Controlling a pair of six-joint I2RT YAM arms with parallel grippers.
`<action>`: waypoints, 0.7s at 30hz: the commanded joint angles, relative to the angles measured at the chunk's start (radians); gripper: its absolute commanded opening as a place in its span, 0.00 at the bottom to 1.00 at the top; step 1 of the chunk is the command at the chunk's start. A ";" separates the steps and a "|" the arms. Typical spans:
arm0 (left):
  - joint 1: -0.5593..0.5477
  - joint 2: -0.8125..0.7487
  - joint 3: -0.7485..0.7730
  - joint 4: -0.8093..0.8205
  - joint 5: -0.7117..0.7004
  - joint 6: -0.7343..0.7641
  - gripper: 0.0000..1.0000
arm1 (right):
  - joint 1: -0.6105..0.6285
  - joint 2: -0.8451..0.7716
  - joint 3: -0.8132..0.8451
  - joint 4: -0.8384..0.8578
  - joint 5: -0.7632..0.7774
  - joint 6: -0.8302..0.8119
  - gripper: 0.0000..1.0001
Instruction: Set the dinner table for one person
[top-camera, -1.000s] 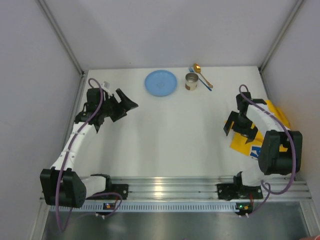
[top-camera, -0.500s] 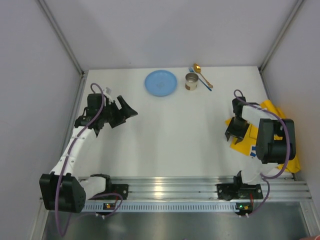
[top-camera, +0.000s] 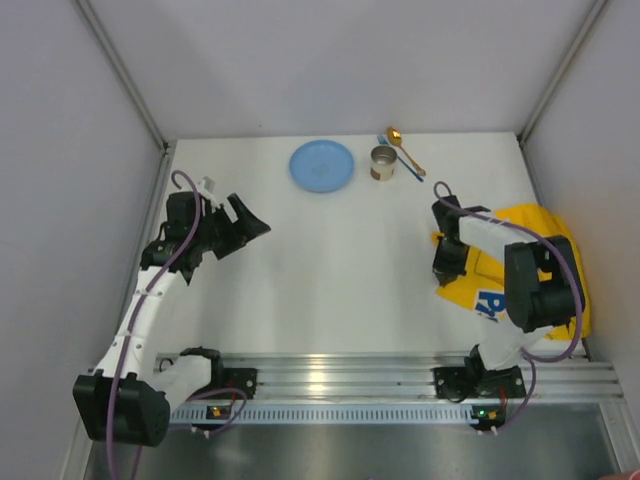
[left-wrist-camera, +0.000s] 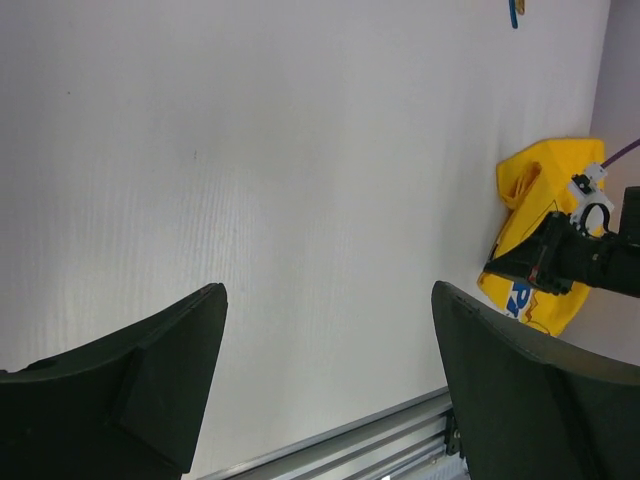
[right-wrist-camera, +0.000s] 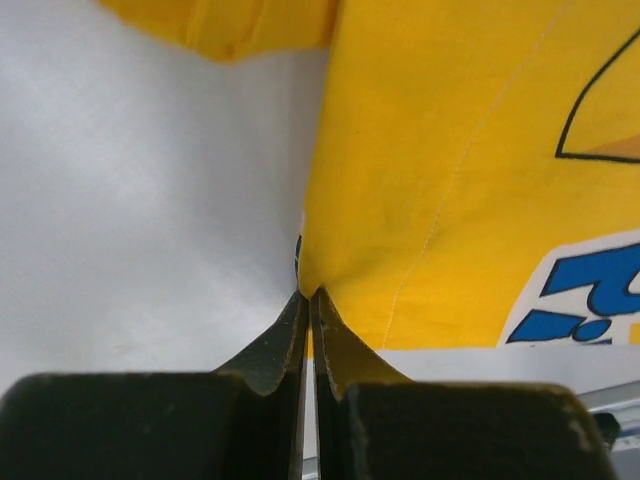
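you'll find the right gripper (right-wrist-camera: 308, 292) pinched tight on an edge of the yellow placemat (right-wrist-camera: 450, 150), at the right side of the top view. the fold sits between its tips, and you can't tell whether the cloth is off the surface. the right arm hides much of the mat there, and its blue print is cut off and unreadable. the left gripper (left-wrist-camera: 328, 300) hangs at the left with its fingers spread wide, nothing between them. the dinner table (top-camera: 340, 250), white, fills the middle of the top view. along its upper edge you see a blue plate (top-camera: 322, 165), a metal cup (top-camera: 383, 162) and a gold spoon (top-camera: 405, 148). a blue-handled piece (top-camera: 417, 176) beside the spoon is too small to name.
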 joint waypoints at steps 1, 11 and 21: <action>-0.003 -0.043 0.003 -0.029 -0.057 -0.013 0.88 | 0.238 -0.022 0.059 0.006 -0.150 0.103 0.00; -0.003 -0.086 0.096 -0.149 -0.172 0.004 0.88 | 0.750 0.183 0.625 -0.142 -0.387 0.128 0.99; -0.018 -0.060 0.014 -0.075 -0.120 -0.037 0.89 | 0.721 -0.069 0.509 -0.232 -0.190 0.065 1.00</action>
